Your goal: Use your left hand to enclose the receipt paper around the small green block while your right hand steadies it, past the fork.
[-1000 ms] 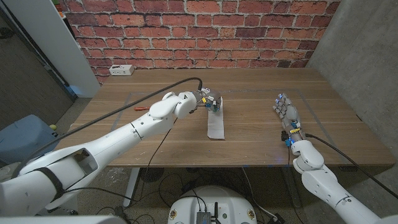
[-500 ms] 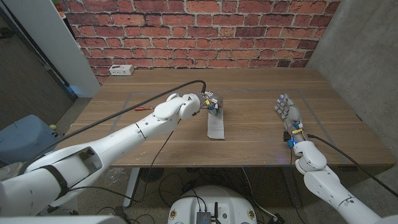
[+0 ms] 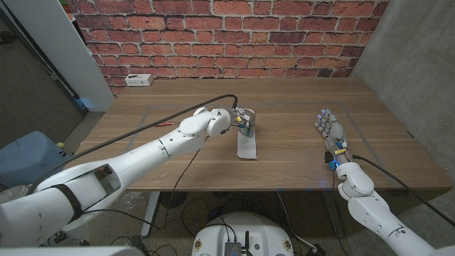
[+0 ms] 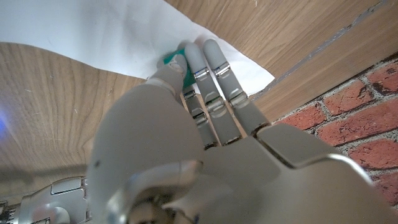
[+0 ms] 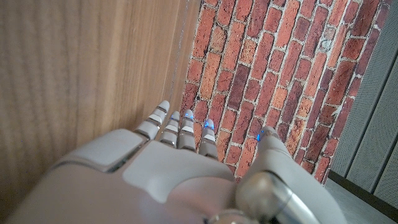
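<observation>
Head view, left hand (image 3: 244, 118): any change over the last second?

Crept a little further over the far end of the receipt paper (image 3: 247, 146); now hunched right above the small green block (image 3: 244, 129).

And seen from the left wrist?

Fingers (image 4: 214, 74) pressed together, lying out onto the white sheet; thumb tip touching the small green block (image 4: 176, 60) at the paper's edge. Touching both for certain. Closed around either? Yes, the block.

Block's place, then?

On the surface (image 3: 298, 96), at the strip's far end, under the fingertips, green peeking out beside the paper. Already gripped.

Right hand (image 3: 330, 131)?

Unmoved. Standing on its edge, fingers spread, holding nothing, well apart from paper and block. Steadying nothing so far.

Meaning for the task?

Probably the start of the fold: contact made, wrapping itself barely begun, most of the strip lying loose toward the near edge. Risk of the block sliding or the paper skating away without the right hand's support.

Fork?

Small reddish thing (image 3: 165, 124) behind the left arm, too small to tell.
</observation>
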`<state>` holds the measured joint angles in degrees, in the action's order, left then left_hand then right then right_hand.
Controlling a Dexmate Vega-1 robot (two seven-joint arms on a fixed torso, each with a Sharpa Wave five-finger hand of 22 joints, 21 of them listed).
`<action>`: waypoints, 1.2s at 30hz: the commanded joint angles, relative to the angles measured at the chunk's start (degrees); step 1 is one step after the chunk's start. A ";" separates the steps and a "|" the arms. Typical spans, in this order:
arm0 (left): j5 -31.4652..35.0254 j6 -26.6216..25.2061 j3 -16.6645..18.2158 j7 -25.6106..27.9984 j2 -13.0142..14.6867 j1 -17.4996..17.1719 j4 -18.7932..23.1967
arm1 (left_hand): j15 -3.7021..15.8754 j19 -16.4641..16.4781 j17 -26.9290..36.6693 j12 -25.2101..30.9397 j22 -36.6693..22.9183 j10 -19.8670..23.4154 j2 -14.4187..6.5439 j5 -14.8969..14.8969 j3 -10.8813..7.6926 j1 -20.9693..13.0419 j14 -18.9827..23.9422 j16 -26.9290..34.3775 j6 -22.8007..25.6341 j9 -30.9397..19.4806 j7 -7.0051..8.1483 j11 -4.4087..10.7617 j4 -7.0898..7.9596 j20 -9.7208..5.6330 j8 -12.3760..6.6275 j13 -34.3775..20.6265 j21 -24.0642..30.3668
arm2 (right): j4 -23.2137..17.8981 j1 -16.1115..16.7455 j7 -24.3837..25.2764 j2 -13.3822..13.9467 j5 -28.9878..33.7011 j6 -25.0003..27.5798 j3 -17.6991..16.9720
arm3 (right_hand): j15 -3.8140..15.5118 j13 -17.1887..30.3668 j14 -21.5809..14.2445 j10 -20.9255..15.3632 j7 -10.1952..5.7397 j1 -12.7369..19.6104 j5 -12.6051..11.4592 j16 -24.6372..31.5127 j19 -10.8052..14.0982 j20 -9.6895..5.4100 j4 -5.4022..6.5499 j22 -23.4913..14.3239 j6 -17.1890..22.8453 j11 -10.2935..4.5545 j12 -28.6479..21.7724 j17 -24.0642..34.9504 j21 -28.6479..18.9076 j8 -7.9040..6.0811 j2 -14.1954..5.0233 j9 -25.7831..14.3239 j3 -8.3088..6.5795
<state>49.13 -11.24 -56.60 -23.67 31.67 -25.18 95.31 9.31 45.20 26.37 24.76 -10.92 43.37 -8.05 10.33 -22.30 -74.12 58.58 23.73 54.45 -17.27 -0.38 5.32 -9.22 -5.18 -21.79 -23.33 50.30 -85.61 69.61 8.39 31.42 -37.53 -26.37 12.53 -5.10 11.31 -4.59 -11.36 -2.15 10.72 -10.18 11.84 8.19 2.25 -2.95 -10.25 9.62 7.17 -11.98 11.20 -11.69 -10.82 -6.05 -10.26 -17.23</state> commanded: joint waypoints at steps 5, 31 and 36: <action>0.69 1.09 -1.25 1.58 0.05 0.66 -1.80 | 1.88 -1.82 -0.20 8.85 0.23 3.84 -0.06 0.23 -0.86 1.28 -1.88 -2.03 -1.84 0.05 0.44 -0.02 0.85 -0.67 1.59 -5.64 0.29 | -0.19 0.01 0.67 -0.34 0.23 0.42 0.20 | 0.22 0.35 -0.32 -0.34 -0.14 -0.08 -0.30 -0.36 -0.08 -0.07 -0.06 -0.09 0.33 0.25 0.10 0.04 -0.05 -0.01 -0.10 -0.14 -0.33; 2.48 0.54 -0.17 -0.42 1.73 0.45 0.96 | 1.11 -14.17 -4.36 0.32 0.71 -4.11 2.92 -0.01 1.12 8.93 -12.22 -8.73 -12.07 2.19 3.13 0.08 1.96 5.92 8.15 -0.85 -3.66 | 0.35 -1.83 0.94 -0.45 0.95 1.36 0.90 | 0.12 0.35 -0.44 -0.30 -0.16 -0.12 -0.29 -0.33 -0.08 0.01 -0.07 -0.09 0.27 0.22 0.13 0.05 -0.06 0.01 -0.08 -0.14 -0.39; 1.71 1.46 0.38 -0.36 2.04 0.48 0.93 | 0.87 -15.91 -4.75 -0.87 0.71 -5.53 3.62 0.00 1.71 9.96 -14.30 -9.55 -14.54 2.72 4.43 0.03 1.91 6.11 9.46 -0.46 -4.40 | 0.36 -2.16 0.99 -0.46 1.06 1.56 1.04 | 0.11 0.35 -0.49 -0.34 -0.14 -0.09 -0.29 -0.33 -0.05 -0.02 -0.12 -0.09 0.29 0.16 0.12 0.04 -0.07 0.01 -0.06 -0.14 -0.42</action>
<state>51.39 -10.83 -57.22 -23.83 33.08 -24.71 95.66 5.10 30.00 21.71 24.40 -10.13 38.49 -5.07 10.34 -20.90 -64.30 45.08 14.63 40.69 -14.63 3.51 5.38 -7.11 0.91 -12.72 -23.98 46.31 -85.44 68.32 9.26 30.98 -36.80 -25.29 13.23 -5.10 11.61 -4.59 -11.35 -2.15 10.72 -10.18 11.62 8.19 2.25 -2.95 -10.25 9.62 7.17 -11.98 11.20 -11.69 -10.82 -6.05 -10.26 -17.22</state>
